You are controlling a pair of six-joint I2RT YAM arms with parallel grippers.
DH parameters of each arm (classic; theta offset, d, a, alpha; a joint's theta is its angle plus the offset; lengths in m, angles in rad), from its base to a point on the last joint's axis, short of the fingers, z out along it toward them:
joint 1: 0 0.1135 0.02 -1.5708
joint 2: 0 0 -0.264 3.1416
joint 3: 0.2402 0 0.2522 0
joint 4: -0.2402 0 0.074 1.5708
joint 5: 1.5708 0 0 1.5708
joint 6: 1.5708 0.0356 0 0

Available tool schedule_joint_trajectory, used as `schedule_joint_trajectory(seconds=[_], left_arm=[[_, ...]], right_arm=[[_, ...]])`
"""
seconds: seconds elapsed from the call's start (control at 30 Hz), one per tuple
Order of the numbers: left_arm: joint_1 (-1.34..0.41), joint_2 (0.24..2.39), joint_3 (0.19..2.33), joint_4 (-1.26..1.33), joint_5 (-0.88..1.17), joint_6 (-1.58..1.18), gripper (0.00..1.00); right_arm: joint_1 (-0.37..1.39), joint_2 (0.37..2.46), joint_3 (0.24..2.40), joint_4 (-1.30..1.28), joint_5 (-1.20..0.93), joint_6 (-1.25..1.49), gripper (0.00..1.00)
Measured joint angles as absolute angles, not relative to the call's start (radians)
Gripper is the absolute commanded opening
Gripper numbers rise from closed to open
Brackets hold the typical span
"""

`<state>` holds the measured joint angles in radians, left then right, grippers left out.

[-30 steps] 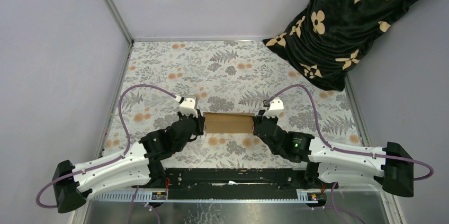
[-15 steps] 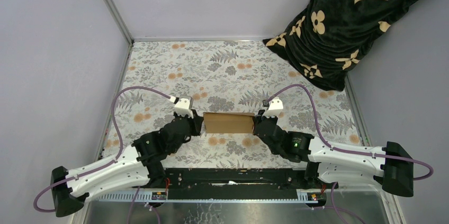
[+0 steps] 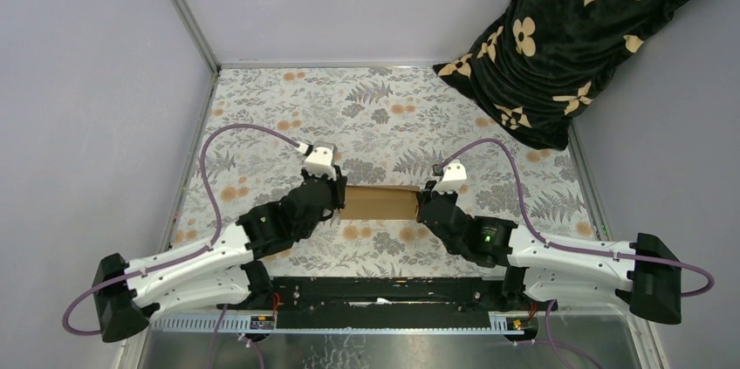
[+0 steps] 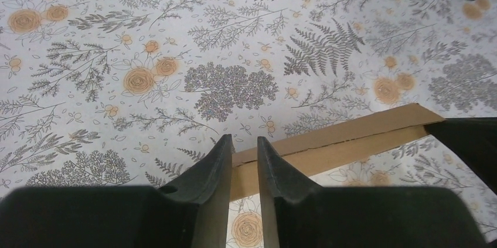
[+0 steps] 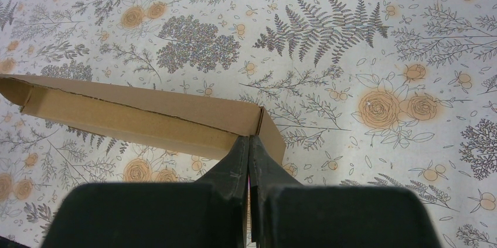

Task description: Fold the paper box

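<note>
Left gripper (image 4: 244, 142): jaws narrowly parted and set at the left end of the paper box (image 3: 380, 203). Cardboard is seen in the gap, but a firm hold cannot be confirmed. Right gripper (image 5: 250, 139): closed tight, tips met at the fold of the box's right end. Whether a flap edge is pinched cannot be told.

Step judged to be the closing of the ends, with the box steadied from both sides. The right end is best kept pinned while the left jaws are squared onto their flap. Any push should be made along the box's length and low to the table cover (image 3: 366, 107), so that the sleeve is not skewed or crushed.

Box: plain brown cardboard, a long flat sleeve laid crosswise between the two grippers on the floral cover. A long panel edge is seen slightly lifted, and the left end appears open.

Farther off, a black cloth (image 3: 576, 37) with tan flowers is heaped at the far right, well apart.
</note>
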<state>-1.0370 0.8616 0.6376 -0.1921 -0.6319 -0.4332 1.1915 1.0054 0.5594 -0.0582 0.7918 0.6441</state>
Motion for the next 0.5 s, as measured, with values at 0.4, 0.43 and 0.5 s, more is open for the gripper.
schedule_joint_trajectory(seconds=[0.4, 0.43, 0.5], left_arm=[[-0.957, 0.942, 0.639, -0.113, -0.611, -0.403, 0.26], [-0.953, 0.945, 0.639, -0.106, -0.607, -0.403, 0.25], [-0.948, 0.954, 0.639, -0.1, -0.593, -0.402, 0.24]], right_arm=[[1.192, 1.005, 0.559, -0.058, 0.791, 0.644, 0.0], [1.192, 1.005, 0.559, -0.058, 0.791, 0.644, 0.0], [1.192, 1.005, 0.559, -0.058, 0.791, 0.644, 0.0]])
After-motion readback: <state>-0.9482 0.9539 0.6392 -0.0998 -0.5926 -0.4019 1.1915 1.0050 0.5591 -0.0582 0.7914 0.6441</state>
